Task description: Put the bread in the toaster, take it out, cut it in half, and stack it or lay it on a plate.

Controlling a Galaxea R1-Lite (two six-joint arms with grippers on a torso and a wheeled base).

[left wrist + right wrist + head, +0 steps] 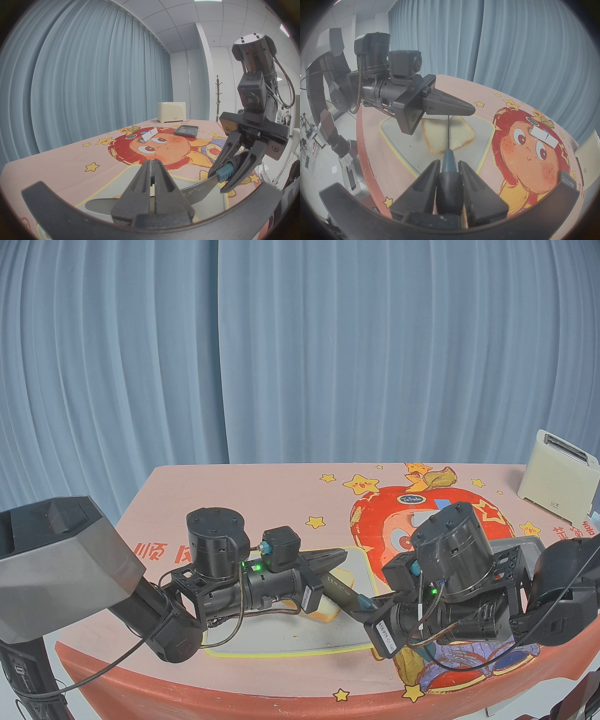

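Bread slice [436, 137] lies flat on the cutting board [281, 634], near the front edge of your bench [250, 490]. Knife [449, 131] blade runs edge-down across the middle of the slice, one part of the bread showing on each side of it; can't tell whether the edge has gone into the crumb. Your right claw [448, 175] is clenched on the knife's teal handle, just off the board's right edge in the head view. Your left claw [472, 110] comes in from the other side, fingers pressed together, tips over the slice and just above the blade; can't tell if they touch the bread. In the left wrist view the blade passes under that claw toward the right claw [232, 172]. Toaster [559, 477] stands upright at the far right corner of the bench, well apart from the board. A dark rectangular plate [186, 130] sits near the toaster. A white label [149, 135] lies on the printed cartoon face. A blue curtain [300, 346] hangs behind the bench.
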